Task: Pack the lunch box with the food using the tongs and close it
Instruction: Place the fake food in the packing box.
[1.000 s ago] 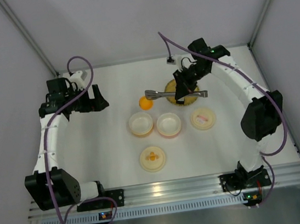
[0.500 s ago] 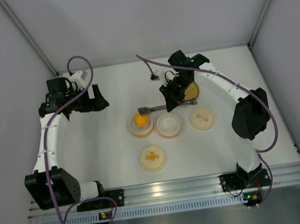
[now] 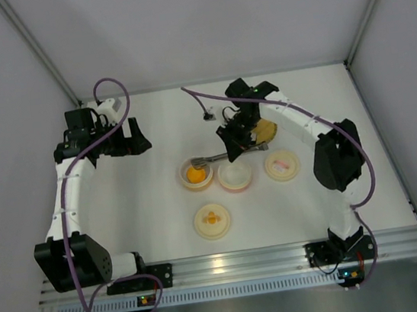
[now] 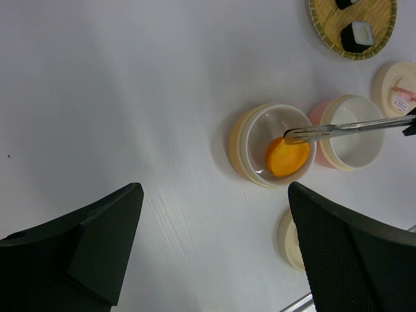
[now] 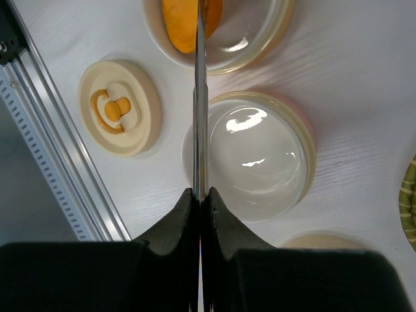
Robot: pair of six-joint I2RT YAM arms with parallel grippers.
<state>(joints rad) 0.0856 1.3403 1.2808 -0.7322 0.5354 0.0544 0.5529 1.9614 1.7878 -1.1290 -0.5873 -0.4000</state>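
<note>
My right gripper (image 3: 231, 141) (image 5: 201, 195) is shut on the silver tongs (image 3: 210, 157) (image 5: 200, 97), which reach left over the lunch box's pink bowl (image 3: 235, 174) (image 5: 260, 156). The tong tips rest at the top of the orange ball (image 3: 195, 174) (image 4: 287, 157) (image 5: 182, 23). The ball lies inside the cream bowl (image 3: 183, 176) (image 4: 250, 133). Dark-wrapped sushi pieces (image 4: 357, 36) sit on a woven round plate (image 4: 328, 23) (image 3: 268, 128), partly behind the right arm. My left gripper (image 3: 131, 139) (image 4: 221, 260) hangs open over bare table, far left of the bowls.
Two cream lids lie near the bowls: one with an orange knob (image 3: 212, 221) (image 5: 120, 107) in front, one with a pink mark (image 3: 281, 165) (image 4: 398, 88) to the right. The aluminium rail (image 3: 238, 264) runs along the near edge. Grey walls enclose the table.
The right arm swung left and nearer with the tongs, carrying the orange ball from beside the woven plate into the cream bowl. The left arm stayed still.
</note>
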